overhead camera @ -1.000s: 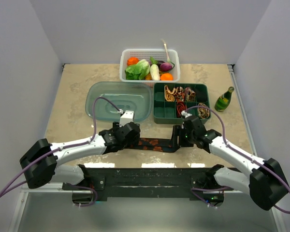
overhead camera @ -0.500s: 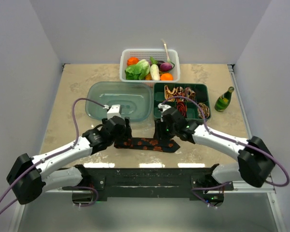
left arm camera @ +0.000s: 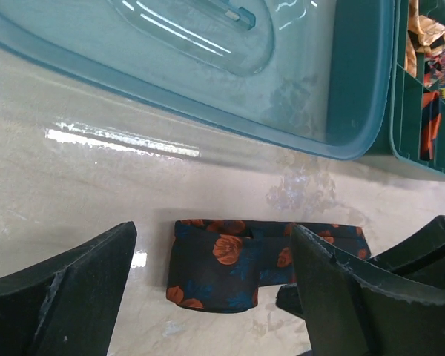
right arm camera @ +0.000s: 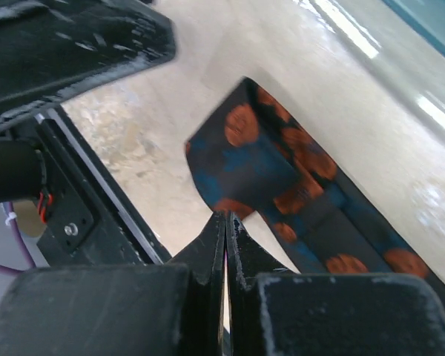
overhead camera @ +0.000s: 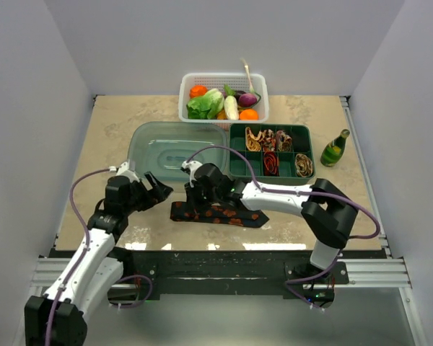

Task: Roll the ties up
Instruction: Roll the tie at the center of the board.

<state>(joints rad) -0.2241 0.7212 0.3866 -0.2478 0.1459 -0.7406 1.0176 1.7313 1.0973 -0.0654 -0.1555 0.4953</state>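
A black tie with orange-red motifs [overhead camera: 224,214] lies on the table in front of the arms, its left end folded over on itself [left arm camera: 215,271]. My right gripper [overhead camera: 193,209] reaches across to that left end. Its jaws are pressed shut [right arm camera: 227,216], tips right at the tie's edge [right arm camera: 282,170]; I cannot tell whether fabric is pinched between them. My left gripper [overhead camera: 153,192] hangs just left of the tie, wide open and holding nothing [left arm camera: 213,236]. Rolled ties, a red one [overhead camera: 273,162] among them, sit in the green tray.
A clear teal lid [overhead camera: 177,150] lies behind the tie, beside the green compartment tray [overhead camera: 238,173]. A white basket [overhead camera: 184,94] of vegetables stands at the back. A green bottle [overhead camera: 335,148] stands at the right. The table's front rail runs close below the tie.
My right arm has swept left along the tie to its left end and shut its jaws. My left arm has drawn back to the left and opened wider.
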